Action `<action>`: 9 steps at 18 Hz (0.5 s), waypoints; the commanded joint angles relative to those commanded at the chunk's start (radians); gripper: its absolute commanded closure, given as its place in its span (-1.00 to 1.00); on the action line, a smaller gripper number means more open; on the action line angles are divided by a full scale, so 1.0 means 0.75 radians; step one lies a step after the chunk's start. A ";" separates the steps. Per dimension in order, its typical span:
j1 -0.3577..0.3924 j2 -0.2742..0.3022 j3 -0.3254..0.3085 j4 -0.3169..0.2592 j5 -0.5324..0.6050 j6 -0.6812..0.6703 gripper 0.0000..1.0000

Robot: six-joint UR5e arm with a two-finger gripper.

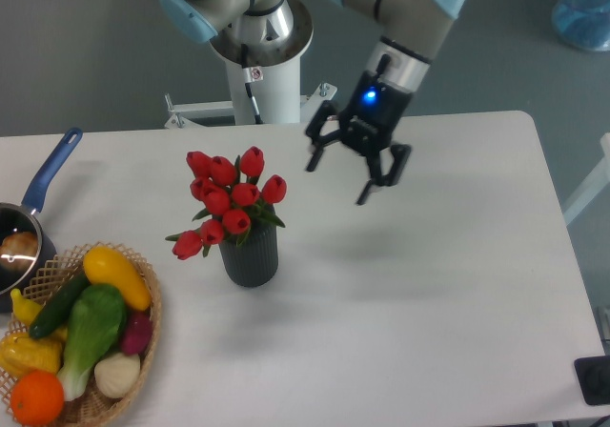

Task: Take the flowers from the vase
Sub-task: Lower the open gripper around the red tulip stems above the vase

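Bare table [429, 294] fills centre and right of frame. Gripper [338, 183], fingers spread, hangs right of flowers [229, 201] with open gap between. Lower left crowded: wicker basket [143, 341], saucepan [29, 227] near basket. Robot base [267, 65] blocks upper centre.
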State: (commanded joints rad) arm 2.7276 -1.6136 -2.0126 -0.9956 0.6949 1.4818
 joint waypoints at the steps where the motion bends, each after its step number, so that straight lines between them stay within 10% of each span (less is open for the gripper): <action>1: -0.021 -0.004 0.000 -0.002 -0.002 -0.002 -1.00; 9: -0.102 -0.010 -0.020 -0.006 -0.002 -0.018 -1.00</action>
State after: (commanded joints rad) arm 2.6508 -1.6214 -2.0279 -1.0002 0.6934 1.4681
